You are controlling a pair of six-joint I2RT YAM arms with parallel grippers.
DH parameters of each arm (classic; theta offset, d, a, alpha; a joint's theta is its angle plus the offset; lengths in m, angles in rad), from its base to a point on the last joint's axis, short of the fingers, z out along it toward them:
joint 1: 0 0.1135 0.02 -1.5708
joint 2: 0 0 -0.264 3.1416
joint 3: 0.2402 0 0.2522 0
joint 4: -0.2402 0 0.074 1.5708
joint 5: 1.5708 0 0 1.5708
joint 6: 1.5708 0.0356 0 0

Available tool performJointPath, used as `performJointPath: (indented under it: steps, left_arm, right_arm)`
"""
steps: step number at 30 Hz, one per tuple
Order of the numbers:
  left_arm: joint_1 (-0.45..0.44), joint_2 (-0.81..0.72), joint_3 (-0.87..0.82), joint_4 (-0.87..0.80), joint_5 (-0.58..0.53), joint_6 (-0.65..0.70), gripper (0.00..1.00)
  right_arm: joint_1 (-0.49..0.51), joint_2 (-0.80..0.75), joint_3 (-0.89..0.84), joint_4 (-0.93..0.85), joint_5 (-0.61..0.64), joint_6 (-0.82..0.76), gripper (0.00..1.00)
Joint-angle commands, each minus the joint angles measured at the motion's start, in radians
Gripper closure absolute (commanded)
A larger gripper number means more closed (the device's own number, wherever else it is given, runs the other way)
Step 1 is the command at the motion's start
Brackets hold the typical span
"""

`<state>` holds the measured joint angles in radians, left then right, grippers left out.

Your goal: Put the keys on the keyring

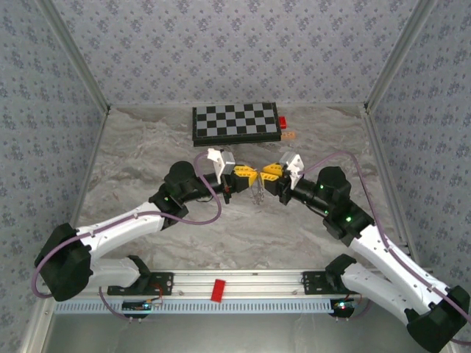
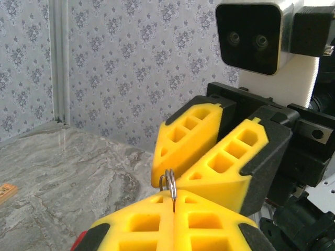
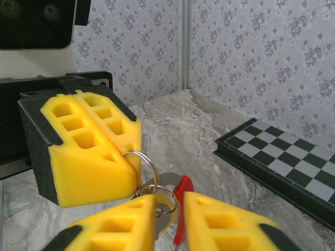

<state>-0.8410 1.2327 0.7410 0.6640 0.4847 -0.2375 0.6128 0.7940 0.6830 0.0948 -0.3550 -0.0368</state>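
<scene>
Both grippers meet tip to tip above the middle of the table. My left gripper (image 1: pixel 249 176) (image 2: pixel 174 201) is shut on the keyring (image 2: pixel 170 185) (image 3: pixel 152 166), a metal split ring that stands edge-up out of its closed yellow fingers (image 3: pixel 89 157). Below the ring hangs a bunch (image 1: pixel 257 193): a silver key (image 3: pixel 168 178) with a red part (image 3: pixel 183 186) and a yellow part (image 3: pixel 164 200). My right gripper (image 1: pixel 266 175) (image 3: pixel 171 201) has its fingers (image 2: pixel 209 151) a little apart with this bunch in the gap. Whether they pinch it is unclear.
A folded chessboard (image 1: pixel 235 122) (image 3: pixel 282 162) lies at the back of the marble table. A small red piece (image 1: pixel 282 122) and a small orange piece (image 1: pixel 289 136) (image 2: pixel 4 192) lie by its right end. Patterned walls close in three sides.
</scene>
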Motion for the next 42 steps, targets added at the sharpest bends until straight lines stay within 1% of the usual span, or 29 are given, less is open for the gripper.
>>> performJointPath:
  steps: [1,4,10,18,23,25,27,29,30,31,33,36,42]
  left_arm:
    - [-0.011,-0.011,0.023,0.066,0.029,-0.013,1.0]
    - [-0.013,-0.013,0.021,0.075,0.029,-0.017,1.0]
    - [-0.012,-0.012,0.019,0.083,0.022,-0.018,1.0]
    - [-0.013,-0.015,0.014,0.078,0.008,-0.008,1.0]
    - [-0.012,-0.021,0.007,0.072,0.002,-0.002,1.0]
    - [-0.011,-0.024,0.005,0.069,-0.003,-0.001,1.0]
    - [-0.012,-0.024,0.001,0.069,-0.003,0.001,1.0]
    - [-0.011,-0.024,0.001,0.069,-0.003,0.001,1.0]
    - [-0.011,-0.023,0.001,0.07,-0.003,0.001,1.0]
    - [-0.011,-0.022,0.001,0.07,-0.003,0.0,1.0]
    - [-0.011,-0.021,0.003,0.068,-0.002,0.0,1.0]
    - [-0.011,-0.021,0.004,0.066,0.0,-0.001,1.0]
    - [-0.012,-0.019,0.01,0.059,0.008,-0.005,1.0]
  right_arm:
    - [0.001,0.01,-0.007,0.015,-0.003,0.003,0.85]
    - [0.003,0.018,-0.012,0.005,-0.019,0.003,0.89]
    - [0.03,0.028,-0.032,-0.001,-0.029,-0.001,0.91]
    - [0.042,0.005,-0.047,-0.044,-0.004,-0.012,0.89]
    - [-0.004,-0.038,-0.045,-0.061,-0.015,0.021,0.85]
    - [-0.049,-0.059,-0.047,-0.046,-0.044,0.059,0.79]
    - [-0.097,-0.071,-0.051,-0.008,-0.104,0.11,0.77]
    - [-0.149,-0.072,-0.053,0.048,-0.178,0.173,0.73]
    - [-0.164,-0.068,-0.052,0.072,-0.205,0.199,0.7]
    - [-0.176,-0.062,-0.051,0.106,-0.236,0.228,0.64]
    - [-0.188,-0.039,-0.042,0.158,-0.295,0.269,0.6]
    - [-0.189,0.007,-0.019,0.209,-0.363,0.314,0.57]
    - [-0.188,0.079,0.007,0.279,-0.431,0.362,0.57]
